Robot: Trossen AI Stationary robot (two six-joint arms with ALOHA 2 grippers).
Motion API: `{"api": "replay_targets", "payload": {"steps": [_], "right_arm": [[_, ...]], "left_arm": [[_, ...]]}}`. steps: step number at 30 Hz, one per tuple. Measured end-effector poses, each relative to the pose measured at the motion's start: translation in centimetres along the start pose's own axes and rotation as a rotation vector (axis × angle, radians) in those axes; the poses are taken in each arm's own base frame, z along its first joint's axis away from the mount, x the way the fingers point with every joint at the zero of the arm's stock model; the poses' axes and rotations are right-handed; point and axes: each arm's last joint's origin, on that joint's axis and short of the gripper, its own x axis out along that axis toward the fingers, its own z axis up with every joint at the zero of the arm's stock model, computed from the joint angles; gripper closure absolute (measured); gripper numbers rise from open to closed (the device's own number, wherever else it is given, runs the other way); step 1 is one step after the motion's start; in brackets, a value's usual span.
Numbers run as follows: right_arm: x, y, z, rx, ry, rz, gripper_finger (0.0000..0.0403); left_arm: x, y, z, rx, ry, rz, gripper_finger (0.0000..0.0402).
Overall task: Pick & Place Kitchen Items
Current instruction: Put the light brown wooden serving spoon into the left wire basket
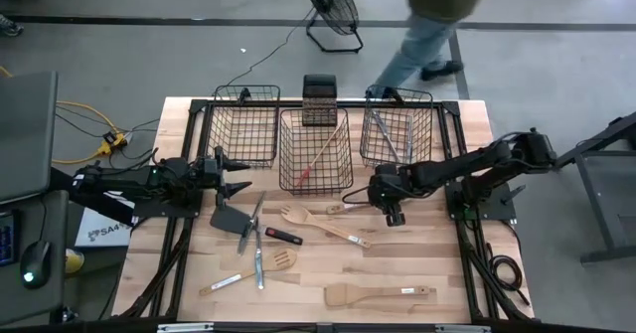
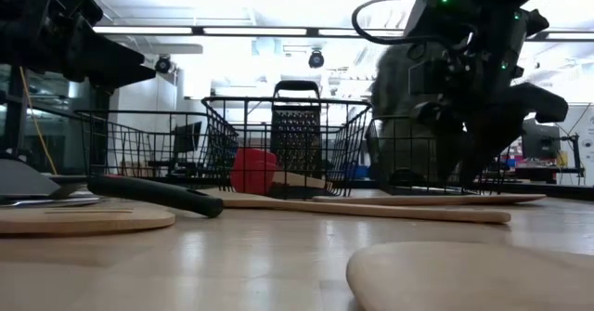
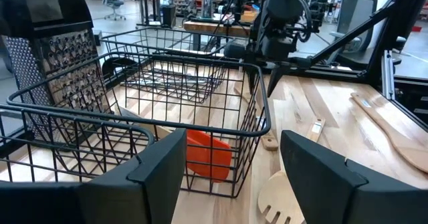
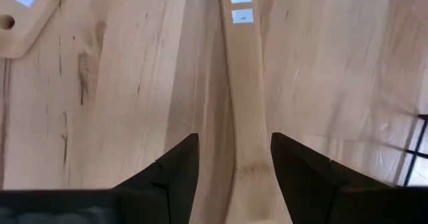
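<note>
Looking straight down, the high view shows the whole pale wooden table (image 1: 417, 263) with three black wire baskets (image 1: 315, 152) along its far side and the utensils spread out in front of them. The right gripper (image 1: 394, 214) hangs over the table just in front of the right basket, at the end of a long pale wooden spoon handle (image 1: 343, 210). Only the right wrist view shows how close it is: the two dark fingers (image 4: 175, 167) are spread apart with the wooden handle (image 4: 244, 103) lying between them, and you cannot tell if they touch it. The left gripper (image 1: 237, 175) waits near the left basket with its fingers (image 3: 160, 167) spread wide and nothing in them. The left wrist view shows a red spatula (image 3: 208, 156) inside the middle basket and a black-handled metal grater (image 3: 57, 70) behind it. A black spatula (image 1: 229, 218), metal cutlery (image 1: 258, 258) and a flat wooden spatula (image 1: 378, 294) lie on the table. In the low view the nearest things are cut off and blurry. Past the table is a grey floor with a black fan (image 1: 331, 5) and a person's legs (image 1: 417, 40).
</note>
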Motion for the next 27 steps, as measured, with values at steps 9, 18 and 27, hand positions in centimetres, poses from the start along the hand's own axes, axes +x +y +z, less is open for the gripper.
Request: {"api": "replay_targets", "payload": {"steps": [9, 18, 27], "right_arm": [[0.9, -0.9, -0.1, 0.024, 0.029, -0.009, 0.0225], [2.6, -1.2, -0.1, 0.035, 0.073, -0.014, 0.0225], [2.6, -0.1, -0.1, 0.025, 0.079, 0.036, 0.0225]], "left_arm": [[0.0, 0.0, 0.0, 0.0, 0.0, 0.0, 0.0165], [0.0, 0.0, 0.0, 0.0, 0.0, 0.0, 0.0165], [0.0, 0.0, 0.0, 0.0, 0.0, 0.0, 0.0165]]}}
